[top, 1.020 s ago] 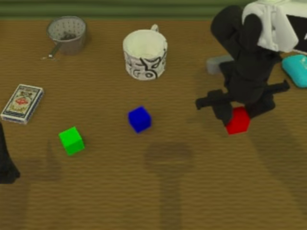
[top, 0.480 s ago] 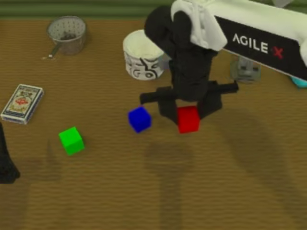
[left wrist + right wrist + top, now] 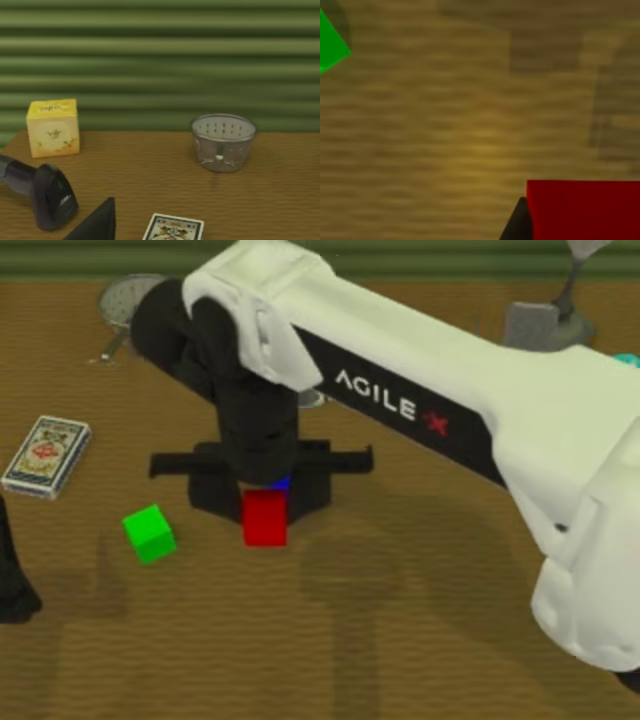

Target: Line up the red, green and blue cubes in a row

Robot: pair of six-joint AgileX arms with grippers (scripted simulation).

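My right gripper [image 3: 265, 506] is shut on the red cube [image 3: 265, 522] and holds it above the table's middle. The red cube [image 3: 585, 210] fills a corner of the right wrist view beside one dark finger [image 3: 517, 226]. Only a sliver of the blue cube [image 3: 281, 483] shows, just behind the red one, under the gripper. Apart and to the left, the green cube [image 3: 149, 532] lies on the table; in the right wrist view the green cube [image 3: 330, 47] sits at the frame's edge. My left arm [image 3: 12, 590] is parked at the left edge.
A playing-card box [image 3: 46, 455] lies at the left and a metal strainer [image 3: 122, 300] stands at the back left. A grey stand [image 3: 540, 325] is at the back right. The left wrist view also shows a yellow box [image 3: 53, 127] and a dark scanner [image 3: 42, 196].
My right arm has swung left across the table with the red cube, from the right side to over the blue cube, which it now mostly covers. The green cube has not moved.
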